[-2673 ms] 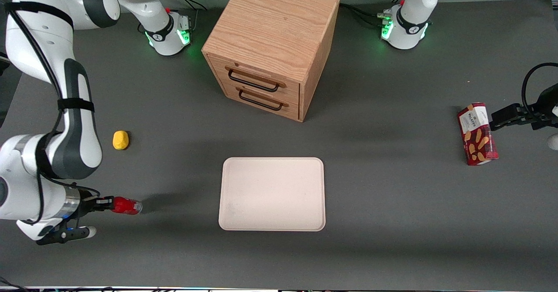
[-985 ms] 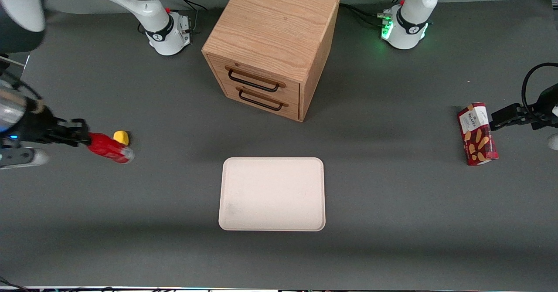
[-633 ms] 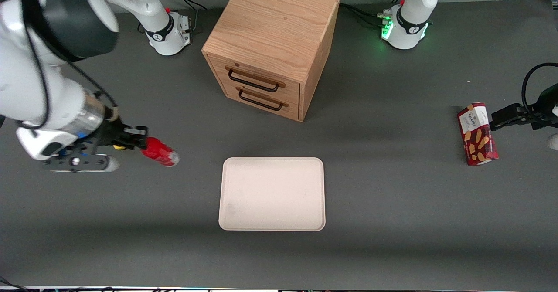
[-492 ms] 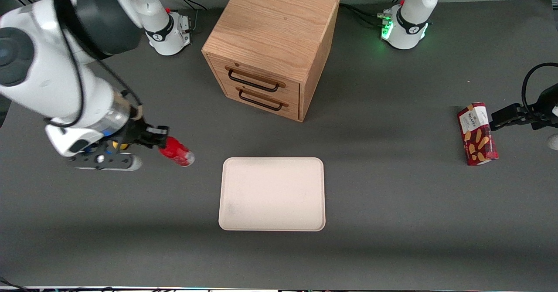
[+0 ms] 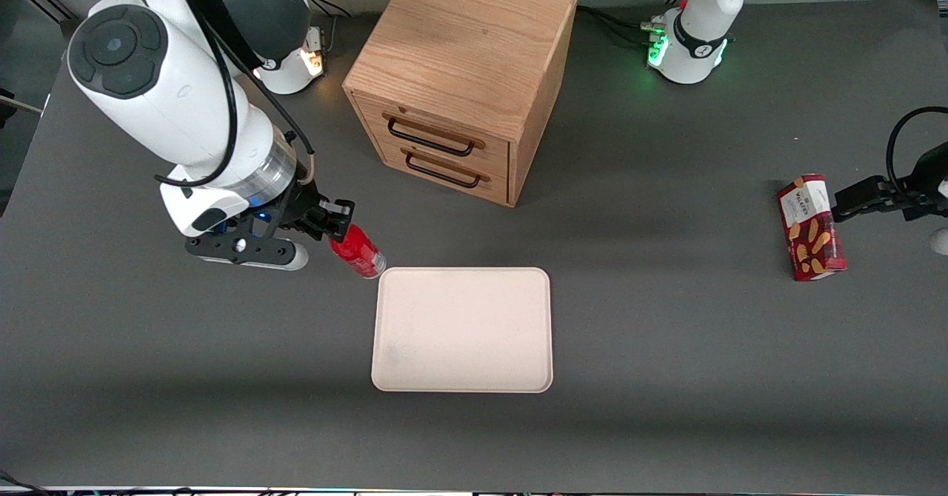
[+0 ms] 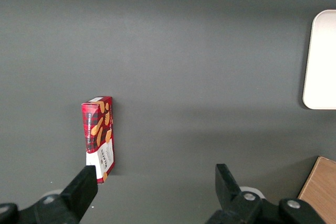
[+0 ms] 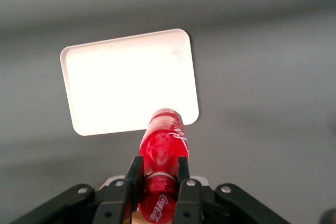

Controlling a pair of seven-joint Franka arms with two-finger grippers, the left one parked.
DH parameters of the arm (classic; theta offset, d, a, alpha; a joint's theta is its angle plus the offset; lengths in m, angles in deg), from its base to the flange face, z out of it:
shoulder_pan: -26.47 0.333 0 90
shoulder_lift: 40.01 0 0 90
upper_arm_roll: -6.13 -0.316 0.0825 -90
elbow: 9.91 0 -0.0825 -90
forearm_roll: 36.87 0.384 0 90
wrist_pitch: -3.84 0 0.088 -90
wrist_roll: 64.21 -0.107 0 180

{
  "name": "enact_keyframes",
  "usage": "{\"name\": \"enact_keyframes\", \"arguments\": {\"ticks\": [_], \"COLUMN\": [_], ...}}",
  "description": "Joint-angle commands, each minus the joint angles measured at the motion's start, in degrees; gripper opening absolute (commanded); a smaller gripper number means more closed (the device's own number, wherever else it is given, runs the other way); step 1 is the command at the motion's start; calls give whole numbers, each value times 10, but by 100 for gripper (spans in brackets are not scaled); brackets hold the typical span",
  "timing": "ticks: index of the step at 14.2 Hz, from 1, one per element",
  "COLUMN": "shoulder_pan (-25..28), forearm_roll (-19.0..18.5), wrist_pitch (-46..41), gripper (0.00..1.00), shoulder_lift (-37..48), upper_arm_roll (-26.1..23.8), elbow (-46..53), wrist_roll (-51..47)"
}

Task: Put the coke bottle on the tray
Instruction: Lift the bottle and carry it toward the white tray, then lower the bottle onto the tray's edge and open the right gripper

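Observation:
My right gripper (image 5: pixel 335 229) is shut on the cap end of the red coke bottle (image 5: pixel 357 252) and carries it above the table, its clear base pointing down toward the tray. The cream tray (image 5: pixel 463 329) lies flat on the grey table; the bottle's base hangs just off the tray's corner that is farthest from the front camera, toward the working arm's end. In the right wrist view the two fingers (image 7: pixel 134 174) clamp the bottle (image 7: pixel 164 148) on both sides, with the tray (image 7: pixel 126 80) spread out under its base.
A wooden two-drawer cabinet (image 5: pixel 463 78) stands farther from the front camera than the tray. A red snack box (image 5: pixel 811 227) lies toward the parked arm's end, also in the left wrist view (image 6: pixel 98 137). The yellow lump is hidden by the working arm.
My gripper has lifted the bottle from the table near the working arm's end and carried it sideways toward the tray, now reaching the tray's corner.

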Motion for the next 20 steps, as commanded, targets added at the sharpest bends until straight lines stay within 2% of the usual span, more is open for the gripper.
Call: {"name": "enact_keyframes", "arguments": {"ticks": [1,7,10,20], "shoulder_pan": [-7,-14,-13,-13], "forearm_roll": [5,-5,-58,-60], "wrist_pitch": [38,115,138,200], "gripper": [0,0,0,0], "shoulder_lift": [-46,-138,-177,-216], "upper_arm_roll": [1,10,10,9], "elbow": [25,22,22,-3], "wrist_roll": [-7,-6,2,2]}}
